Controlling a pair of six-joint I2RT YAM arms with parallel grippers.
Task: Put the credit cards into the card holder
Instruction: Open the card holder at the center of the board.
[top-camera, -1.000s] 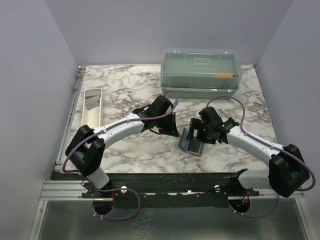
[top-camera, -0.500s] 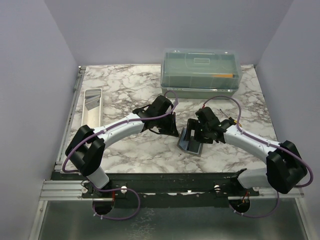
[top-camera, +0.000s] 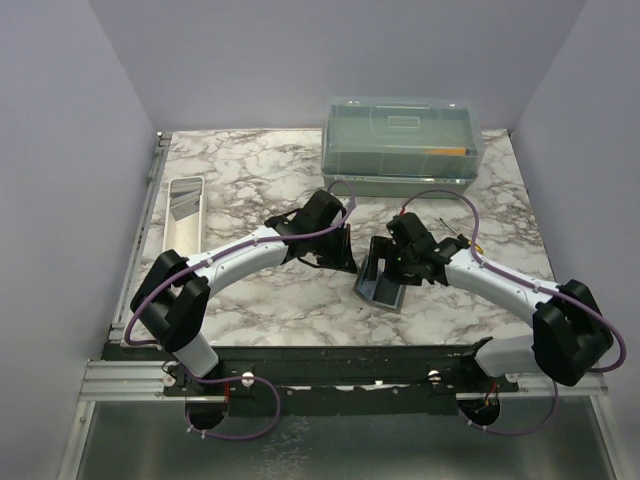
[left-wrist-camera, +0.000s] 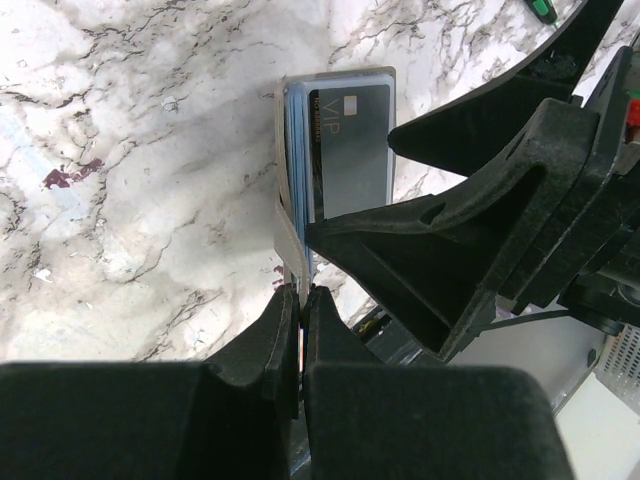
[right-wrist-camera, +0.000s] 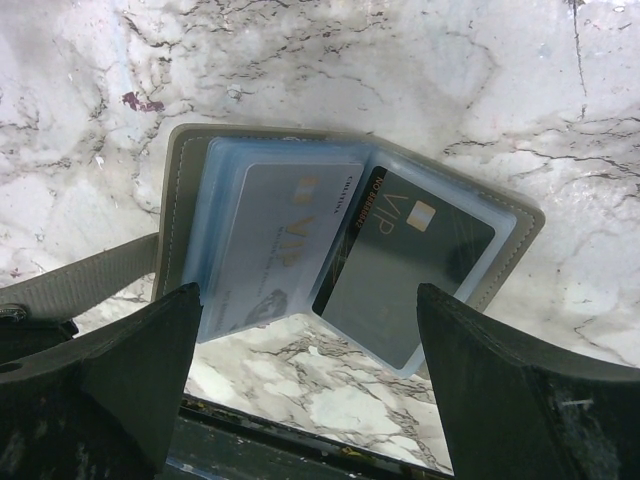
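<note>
Pale lilac walls (top-camera: 300, 50) closed in a marble table (top-camera: 250, 170), with a clear lidded box (top-camera: 404, 145) at its far edge. On the near side of that box, well apart from it, the card holder (right-wrist-camera: 185, 215) lay open, its blue-grey sleeves upward. A silver-grey card (right-wrist-camera: 275, 250) sat in one sleeve; a dark card (right-wrist-camera: 400, 275) lay tilted beside the fold, and we could not tell whether it was fully seated.

The left gripper (left-wrist-camera: 298, 302), nearer us than the box's left end, had its fingers pressed together on the holder's grey strap (right-wrist-camera: 70, 285); the right gripper (right-wrist-camera: 305, 300) hung over the open holder with its jaws spread wide, gripping nothing.

We judged the cards light, stiff and slick, best pushed or pinched by a free short edge; the holder looked soft and floppy, likely to slide or fold shut unless pinned by its strap.
</note>
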